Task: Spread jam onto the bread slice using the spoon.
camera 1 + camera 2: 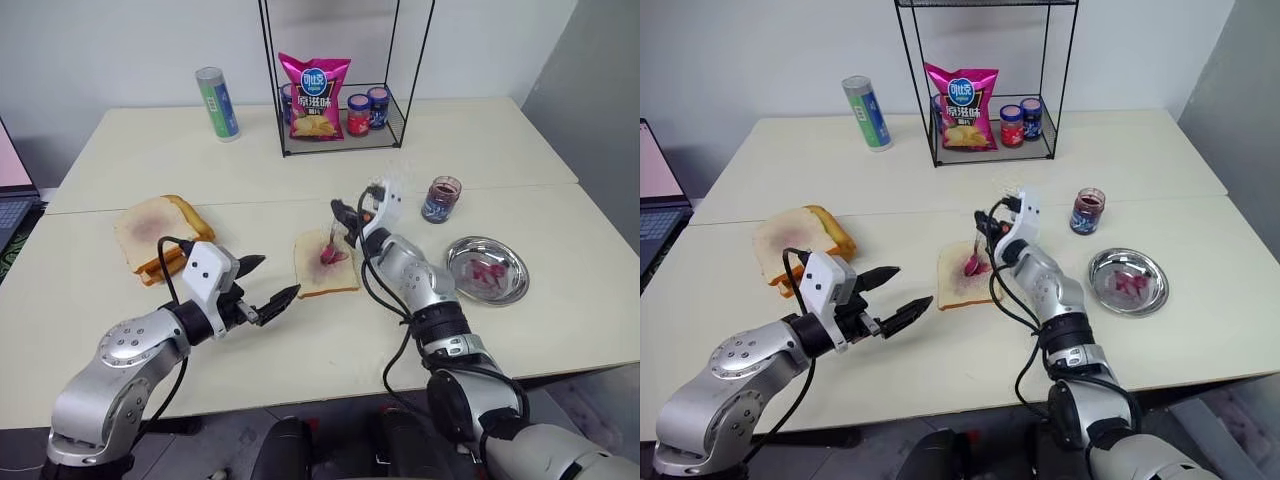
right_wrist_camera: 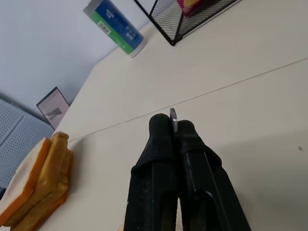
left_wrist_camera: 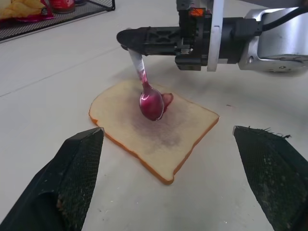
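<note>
Right gripper (image 1: 344, 217), clamped on the spoon (image 3: 150, 100) handle's tip, presses the jam-coated bowl onto the bread slice (image 1: 325, 265) at the counter (image 1: 300, 330) centre; left gripper (image 1: 272, 281) gapes empty at seven o'clock. Soft bread tears easily; the slick, stiff handle wants firm pinching.

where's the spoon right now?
The spoon is clamped by its handle in the right gripper, near the table's middle. Its jam-coated bowl hangs down onto the centre of the bread slice, left of the jam jar.
</note>
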You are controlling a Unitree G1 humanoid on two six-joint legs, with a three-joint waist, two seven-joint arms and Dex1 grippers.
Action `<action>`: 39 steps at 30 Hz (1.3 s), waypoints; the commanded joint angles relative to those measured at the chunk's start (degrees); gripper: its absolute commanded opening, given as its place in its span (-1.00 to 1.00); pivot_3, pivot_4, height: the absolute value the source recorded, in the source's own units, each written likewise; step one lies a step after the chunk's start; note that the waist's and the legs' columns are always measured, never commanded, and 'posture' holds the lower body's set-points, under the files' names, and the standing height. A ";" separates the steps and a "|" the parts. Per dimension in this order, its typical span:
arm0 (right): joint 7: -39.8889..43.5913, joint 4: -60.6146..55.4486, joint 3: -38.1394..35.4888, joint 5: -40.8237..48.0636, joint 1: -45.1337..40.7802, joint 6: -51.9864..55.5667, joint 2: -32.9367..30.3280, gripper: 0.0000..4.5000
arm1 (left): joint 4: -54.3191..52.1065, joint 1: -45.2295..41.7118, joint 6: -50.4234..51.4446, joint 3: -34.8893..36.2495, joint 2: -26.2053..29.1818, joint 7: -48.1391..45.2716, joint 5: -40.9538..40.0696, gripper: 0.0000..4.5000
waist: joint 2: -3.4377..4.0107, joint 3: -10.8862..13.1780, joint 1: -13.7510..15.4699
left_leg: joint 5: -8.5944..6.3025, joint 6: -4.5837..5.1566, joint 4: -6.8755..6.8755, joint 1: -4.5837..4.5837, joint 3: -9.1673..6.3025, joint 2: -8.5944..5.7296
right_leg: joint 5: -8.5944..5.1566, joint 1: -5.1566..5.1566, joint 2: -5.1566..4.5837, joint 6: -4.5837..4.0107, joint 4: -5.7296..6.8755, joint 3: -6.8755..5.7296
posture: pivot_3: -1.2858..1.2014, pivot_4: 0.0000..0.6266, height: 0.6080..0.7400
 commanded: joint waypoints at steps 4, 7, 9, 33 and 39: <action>1.53 -5.50 -0.42 -1.47 2.53 0.69 -4.86 -0.96 | 0.45 -2.65 -0.43 0.11 0.76 -0.88 -0.28 1.00 | -0.02 -0.01 0.60 | 0.01 -0.02 0.02 0.01 -0.03 -0.04 | 0.00 0.06 -0.02 0.01 -0.02 -0.02 | 0.03 -0.52 1.00; 1.61 -7.81 -0.69 -0.77 2.59 2.18 -6.53 -0.96 | 1.10 -3.11 -0.61 0.04 0.92 -1.27 -0.17 1.00 | -0.02 -0.01 0.96 | 0.01 -0.01 0.05 0.01 0.01 -0.07 | 0.01 0.06 -0.03 0.02 -0.02 -0.02 | 0.03 -0.52 1.00; 1.77 -9.21 -0.63 -0.33 2.41 3.15 -7.23 -0.96 | 1.20 -3.28 -0.67 -0.05 0.89 -1.34 -0.09 1.00 | -0.02 -0.01 1.06 | 0.01 -0.02 0.07 0.01 0.01 -0.06 | 0.01 0.06 -0.03 0.02 -0.02 -0.03 | 0.03 -0.52 1.00; 1.67 -2.83 2.26 0.00 1.57 3.22 1.63 -0.96 | -2.45 0.99 0.36 2.67 1.30 -0.07 -1.08 1.00 | -0.06 -0.04 0.19 | 0.01 -0.02 0.00 0.00 -0.02 -0.01 | 0.01 0.02 -0.01 -0.01 -0.01 -0.02 | 0.03 -0.52 1.00; 1.91 -4.13 -0.07 -1.14 2.53 2.28 -3.45 -0.96 | -1.04 -0.65 0.21 1.78 1.41 -0.85 -0.75 1.00 | -0.07 -0.04 0.42 | 0.02 -0.03 0.01 0.03 -0.04 -0.02 | 0.01 0.05 0.00 -0.01 0.01 -0.03 | 0.03 -0.52 1.00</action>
